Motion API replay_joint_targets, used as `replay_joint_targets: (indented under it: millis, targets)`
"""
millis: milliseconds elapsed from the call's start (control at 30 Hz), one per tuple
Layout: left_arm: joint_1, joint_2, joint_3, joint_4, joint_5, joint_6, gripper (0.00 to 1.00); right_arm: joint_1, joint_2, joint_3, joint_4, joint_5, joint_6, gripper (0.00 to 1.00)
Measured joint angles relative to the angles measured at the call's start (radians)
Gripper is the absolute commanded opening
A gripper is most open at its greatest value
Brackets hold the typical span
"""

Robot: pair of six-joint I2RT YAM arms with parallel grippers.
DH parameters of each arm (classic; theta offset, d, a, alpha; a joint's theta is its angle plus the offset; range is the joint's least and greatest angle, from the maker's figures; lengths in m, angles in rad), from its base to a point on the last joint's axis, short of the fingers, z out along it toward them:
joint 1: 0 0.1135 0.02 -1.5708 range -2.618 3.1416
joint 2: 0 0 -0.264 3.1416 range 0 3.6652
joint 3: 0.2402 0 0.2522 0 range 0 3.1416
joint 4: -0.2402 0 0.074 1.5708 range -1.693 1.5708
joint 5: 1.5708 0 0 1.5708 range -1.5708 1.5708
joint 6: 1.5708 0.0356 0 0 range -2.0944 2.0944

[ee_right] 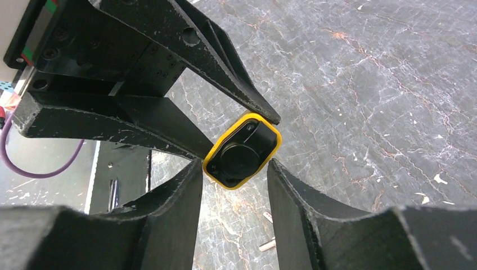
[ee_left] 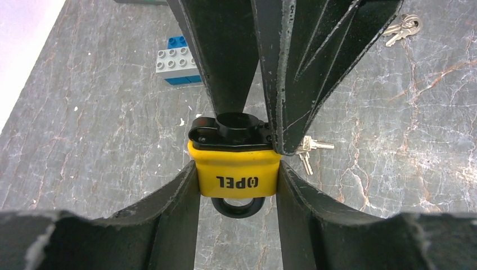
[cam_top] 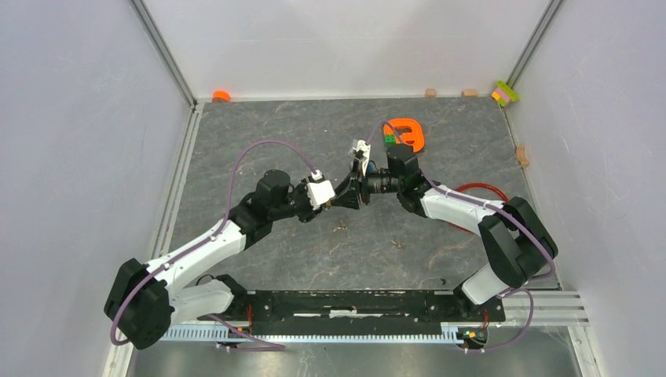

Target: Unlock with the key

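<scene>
A: Left gripper (ee_left: 237, 171)?
B: Clamped on the yellow padlock (ee_left: 225, 166), off the table (ee_left: 101, 146). The shackle points back into its palm, the black cap at the right gripper (ee_right: 233, 166).
A: Right?
B: Jaws parted at that cap. Can't tell if they press.
A: Key?
B: The key bunch (ee_left: 313, 146) lies flat below, blades splayed. A second key bunch (ee_left: 403, 28) lies well apart.

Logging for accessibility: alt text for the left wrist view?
Left jaws clamp a yellow padlock by its sides; right jaws meet its black end from above. One key bunch lies on the table just beside it, another farther off.
</scene>
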Motion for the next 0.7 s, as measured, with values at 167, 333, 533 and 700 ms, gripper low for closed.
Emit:
replay_joint_targets:
  millis: [167, 333, 533, 700]
  targets:
    - [-0.006, 0.0, -0.003, 0.004, -0.005, 0.01, 0.02, -0.01, 0.0, 0.0, 0.014, -0.008, 0.013, 0.52]
    - [-0.011, 0.001, -0.018, 0.005, -0.008, 0.021, 0.02, -0.026, 0.0, 0.0, 0.018, -0.016, 0.021, 0.5]
    - [-0.016, 0.002, -0.02, 0.006, -0.025, 0.027, 0.02, -0.032, 0.0, 0.0, 0.02, -0.02, 0.028, 0.48]
    - [-0.021, 0.002, -0.02, 0.006, -0.031, 0.027, 0.02, -0.031, 0.001, 0.0, 0.022, -0.023, 0.031, 0.48]
